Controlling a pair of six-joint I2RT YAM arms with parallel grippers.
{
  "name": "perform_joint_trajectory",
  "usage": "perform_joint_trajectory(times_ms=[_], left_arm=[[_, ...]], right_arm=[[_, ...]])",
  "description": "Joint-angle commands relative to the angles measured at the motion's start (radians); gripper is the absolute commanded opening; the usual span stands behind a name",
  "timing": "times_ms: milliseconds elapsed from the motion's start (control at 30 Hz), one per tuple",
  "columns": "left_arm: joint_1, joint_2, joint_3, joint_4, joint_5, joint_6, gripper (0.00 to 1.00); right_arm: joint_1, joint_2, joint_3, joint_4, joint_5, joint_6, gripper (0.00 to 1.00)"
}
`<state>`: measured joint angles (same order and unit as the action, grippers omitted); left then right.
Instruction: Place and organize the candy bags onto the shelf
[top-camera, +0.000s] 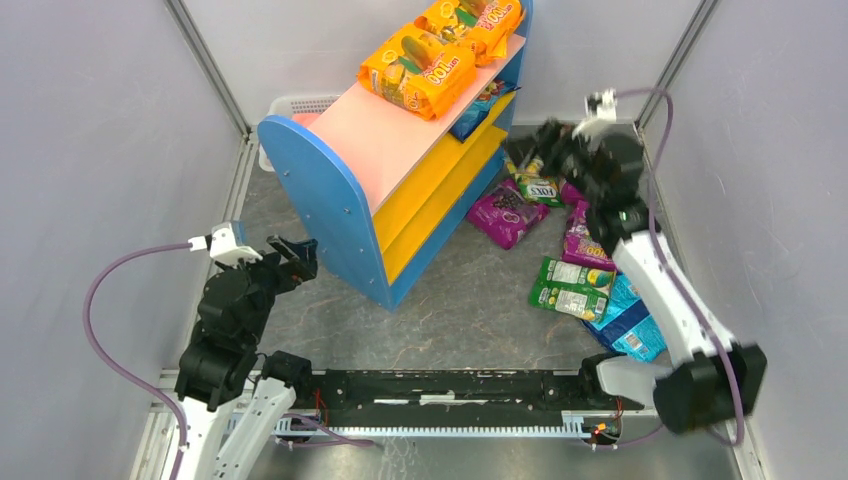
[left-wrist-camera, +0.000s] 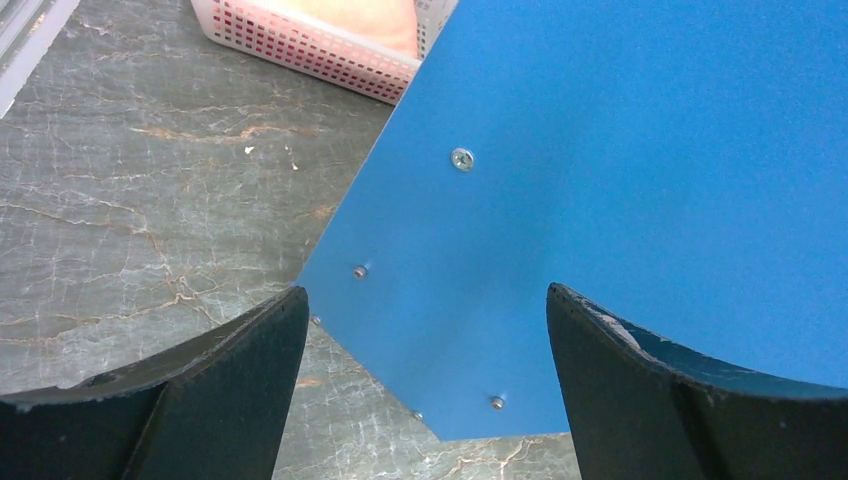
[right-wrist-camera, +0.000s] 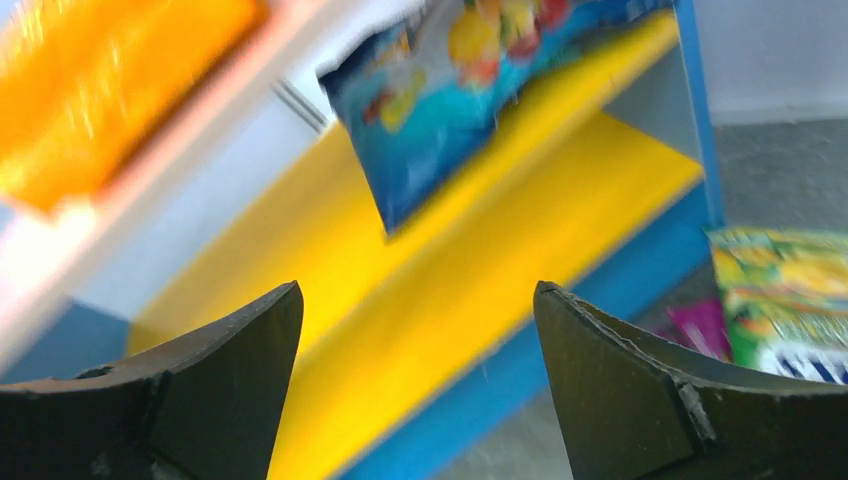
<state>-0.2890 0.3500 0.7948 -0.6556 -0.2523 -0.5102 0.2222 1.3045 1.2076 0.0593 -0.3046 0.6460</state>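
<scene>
Green candy bag (top-camera: 541, 187) lying on floor just beside right gripper (top-camera: 527, 150), partly hidden, long axis unclear; right arm far nearer. Right fingers (right-wrist-camera: 200, 400) gaping wide, holding nothing, pointing into shelf (top-camera: 320, 200). Left gripper (top-camera: 292, 250) hovering beside shelf end, jaws apart, empty. Orange bags (top-camera: 415, 70) sitting on top.

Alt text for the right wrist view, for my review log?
The open right gripper faces the shelf, nothing between its fingers. A blue bag overhangs the upper yellow board, with an orange bag above left and a green bag at right.
</scene>
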Motion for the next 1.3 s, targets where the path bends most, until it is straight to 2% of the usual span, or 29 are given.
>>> perform_joint_trajectory(times_ms=[0, 133, 233, 367, 567, 733, 867, 933, 1033, 1267], left_arm=[[0.006, -0.029, 0.0, 0.036, 0.019, 0.038, 0.94], [0.005, -0.043, 0.0, 0.037, 0.021, 0.038, 0.95], [0.006, -0.038, 0.0, 0.039, 0.025, 0.038, 0.94], [0.005, -0.037, -0.002, 0.039, 0.031, 0.039, 0.95], [0.005, -0.039, 0.0, 0.039, 0.026, 0.039, 0.95], [0.007, -0.037, -0.001, 0.038, 0.02, 0.039, 0.94], [0.007, -0.031, -0.002, 0.039, 0.012, 0.038, 0.95], [0.007, -0.029, -0.002, 0.039, 0.009, 0.038, 0.94], [0.008, -0.022, -0.001, 0.038, 0.007, 0.038, 0.95], [0.014, -0.003, 0.001, 0.037, 0.015, 0.038, 0.95]], right_arm=[[0.004, -0.21, -0.375, -0.026, -0.023, -0.186, 0.93], [0.008, -0.35, -0.654, -0.086, -0.035, -0.276, 0.94], [0.007, -0.416, -0.721, -0.129, -0.031, -0.305, 0.98], [0.006, -0.404, -0.705, -0.149, -0.024, -0.351, 0.98], [-0.007, -0.141, -0.499, -0.173, 0.017, -0.393, 0.98], [-0.007, 0.115, -0.183, -0.229, 0.162, -0.457, 0.98], [-0.007, 0.327, 0.021, -0.246, 0.133, -0.455, 0.98], [-0.007, 0.4, 0.087, -0.225, 0.103, -0.43, 0.9], [-0.004, 0.483, 0.156, -0.242, 0.103, -0.419, 0.8], [-0.004, 0.525, 0.1, -0.215, 0.125, -0.417, 0.78]])
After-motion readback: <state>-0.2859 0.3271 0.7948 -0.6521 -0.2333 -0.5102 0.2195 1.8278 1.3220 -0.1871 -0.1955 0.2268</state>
